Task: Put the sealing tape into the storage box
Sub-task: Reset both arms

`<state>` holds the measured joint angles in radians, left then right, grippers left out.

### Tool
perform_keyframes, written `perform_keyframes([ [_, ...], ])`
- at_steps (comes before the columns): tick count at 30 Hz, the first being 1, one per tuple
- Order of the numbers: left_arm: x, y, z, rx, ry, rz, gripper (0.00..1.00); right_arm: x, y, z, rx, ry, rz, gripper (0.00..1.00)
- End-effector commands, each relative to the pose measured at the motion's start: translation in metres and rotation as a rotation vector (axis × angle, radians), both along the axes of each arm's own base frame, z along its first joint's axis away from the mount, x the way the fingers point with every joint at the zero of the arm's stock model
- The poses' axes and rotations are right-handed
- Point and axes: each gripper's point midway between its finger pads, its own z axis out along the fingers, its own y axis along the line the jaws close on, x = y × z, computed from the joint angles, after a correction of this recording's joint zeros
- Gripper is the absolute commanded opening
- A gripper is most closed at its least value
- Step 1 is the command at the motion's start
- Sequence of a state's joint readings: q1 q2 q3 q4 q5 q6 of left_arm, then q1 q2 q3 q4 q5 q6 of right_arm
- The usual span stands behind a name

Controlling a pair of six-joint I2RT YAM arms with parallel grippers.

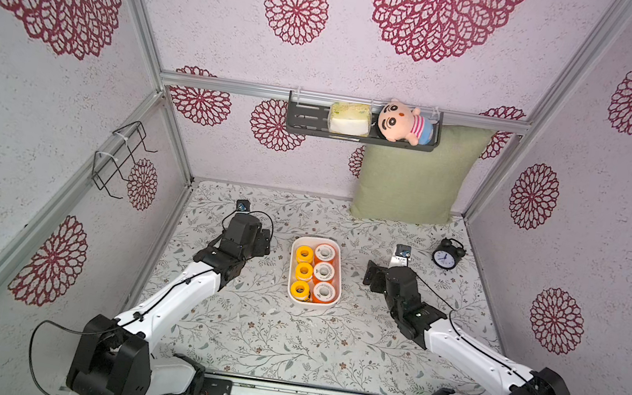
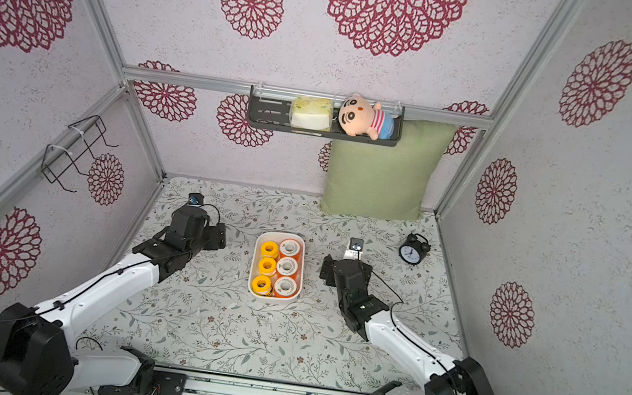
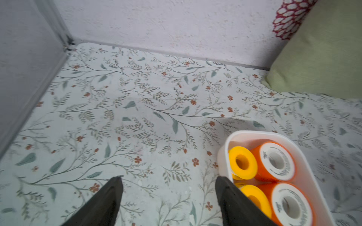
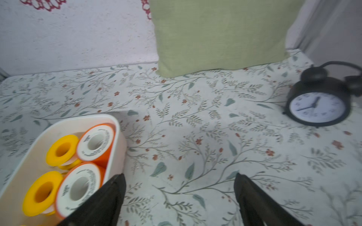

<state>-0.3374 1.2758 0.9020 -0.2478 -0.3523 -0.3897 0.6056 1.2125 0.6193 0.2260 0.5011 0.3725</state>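
Inside the storage box (image 1: 319, 239), at the middle of the counter (image 1: 244, 335), the sealing tape (image 1: 323, 272) is sitting in two rows of three with the holes facing up. Yellow rolls (image 1: 304, 271) are filling the row on the left arm's side, and orange rolls (image 1: 324, 291) with white faces are filling the row on the right arm's side. Beneath the yellow ones, more yellow edges are showing in the left wrist view, but these are the lower rims of the same rolls, lying in a single layer.

The left gripper (image 3: 169, 187) is hanging near one long side of the box, its fingers (image 3: 109, 199) spread wide and grasping nothing. The right gripper (image 4: 179, 185) is hanging near the opposite long side, its fingers likewise released and empty.

Farther back, a green pillow (image 1: 409, 178) is leaning against the wall and a black alarm clock (image 1: 444, 258) is standing near it. Above them, a black wall shelf (image 1: 304, 117) is carrying a tissue pack (image 1: 349, 118) and a plush doll (image 1: 398, 123).
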Motion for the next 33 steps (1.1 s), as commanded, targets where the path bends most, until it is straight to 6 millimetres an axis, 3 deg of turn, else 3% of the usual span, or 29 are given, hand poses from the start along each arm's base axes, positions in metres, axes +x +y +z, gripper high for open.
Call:
perform_keyframes([
  [1,-0.001,0.045,0.024,0.170,-0.124,0.169,0.86,0.003,-0.041,0.026,-0.037,-0.128,-0.141,0.97],
  [8,-0.004,0.082,0.032,0.276,-0.191,0.298,0.88,-0.002,-0.092,0.017,-0.084,-0.169,-0.298,0.99],
  [11,-0.005,0.096,0.029,0.303,-0.212,0.341,0.99,-0.003,-0.111,0.012,-0.107,-0.176,-0.356,0.99],
  [19,0.004,0.126,0.003,0.254,-0.223,0.342,0.97,-0.007,-0.156,0.003,-0.144,-0.241,-0.467,0.99],
  [27,0.012,0.154,-0.030,0.120,-0.195,0.276,0.97,-0.002,-0.165,-0.013,-0.188,-0.278,-0.441,0.99],
  [33,0.015,0.153,-0.034,0.062,-0.264,0.182,0.98,0.005,-0.156,-0.017,-0.177,-0.327,-0.301,0.99],
])
